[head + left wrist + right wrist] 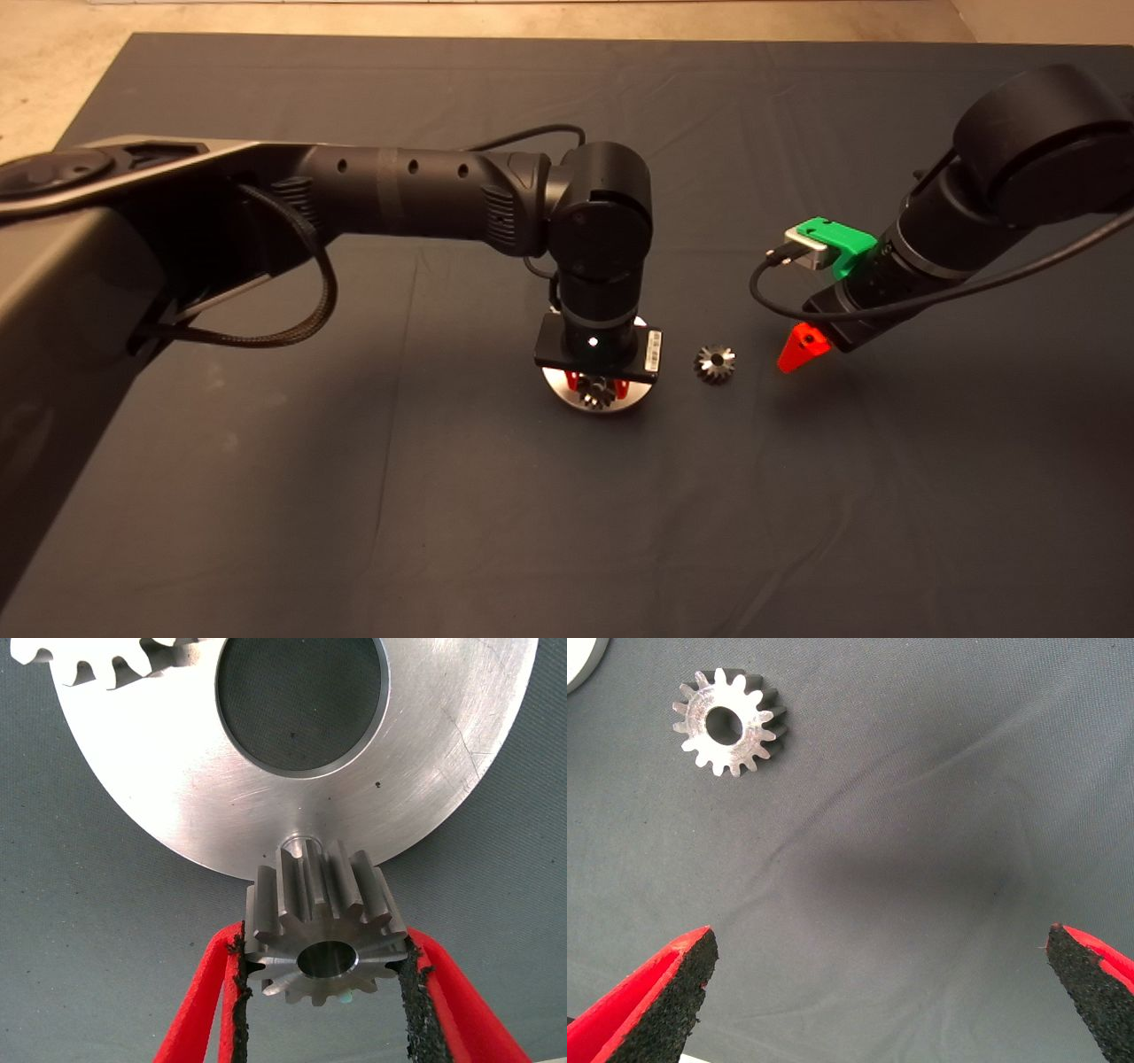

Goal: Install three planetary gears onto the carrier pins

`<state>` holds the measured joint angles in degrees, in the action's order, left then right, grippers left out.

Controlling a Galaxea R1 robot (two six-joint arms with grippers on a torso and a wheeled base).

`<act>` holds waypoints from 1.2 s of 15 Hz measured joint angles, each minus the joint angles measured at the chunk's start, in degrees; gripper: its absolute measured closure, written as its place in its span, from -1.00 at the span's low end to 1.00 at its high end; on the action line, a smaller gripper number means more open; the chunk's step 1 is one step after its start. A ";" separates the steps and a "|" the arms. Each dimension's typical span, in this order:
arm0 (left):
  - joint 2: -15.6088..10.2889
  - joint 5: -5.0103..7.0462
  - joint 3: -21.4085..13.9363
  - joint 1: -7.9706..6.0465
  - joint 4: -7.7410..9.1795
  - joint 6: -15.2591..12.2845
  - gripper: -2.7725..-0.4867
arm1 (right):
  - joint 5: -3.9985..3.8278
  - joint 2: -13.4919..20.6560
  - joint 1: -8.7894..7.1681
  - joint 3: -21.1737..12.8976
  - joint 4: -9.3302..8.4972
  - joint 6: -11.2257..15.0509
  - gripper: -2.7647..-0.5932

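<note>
The left gripper [323,970] pinches a gear [323,926] between its two pads above the rim of the carrier disc [221,797], right over a pin [297,846] whose silver top shows just beyond the teeth. The gear's bore faces the wrist camera, so its short axis appears to run roughly up and down, in line with the pin; whether the bore has started onto the pin cannot be told. A second gear [97,660] sits at the disc's far edge, apparently already mounted. The third gear [714,363] lies flat on the mat [266,496] just beside the disc, hole upward, between the two arms. The right gripper [877,992] hovers near it with fingers spread wide, holding nothing.

To seat the gear cleanly, the bore likely needs centring on the pin before lowering, with the gear kept level so it does not bind. A slight twist may be needed to let it settle. Release should probably wait until it rests on the disc.
</note>
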<state>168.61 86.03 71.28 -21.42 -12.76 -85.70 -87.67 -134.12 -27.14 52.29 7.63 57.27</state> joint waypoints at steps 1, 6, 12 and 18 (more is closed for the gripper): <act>0.00 0.10 0.00 0.00 -0.11 -0.01 0.64 | 0.00 0.00 0.01 0.00 0.00 0.00 -1.00; 0.00 0.11 0.02 0.00 -0.16 -0.63 0.63 | 0.00 0.00 0.01 0.00 0.00 0.00 -1.00; 0.00 0.16 0.66 1.41 -1.02 -1.45 0.64 | 0.02 0.00 -0.01 -0.02 0.00 0.00 -1.00; 0.00 0.18 0.66 1.41 -1.04 -1.40 0.62 | 0.00 0.00 0.01 -0.02 0.00 0.00 -1.00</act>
<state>168.61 86.21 71.94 -20.00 -13.80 -87.10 -87.67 -134.12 -27.12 52.26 7.63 57.27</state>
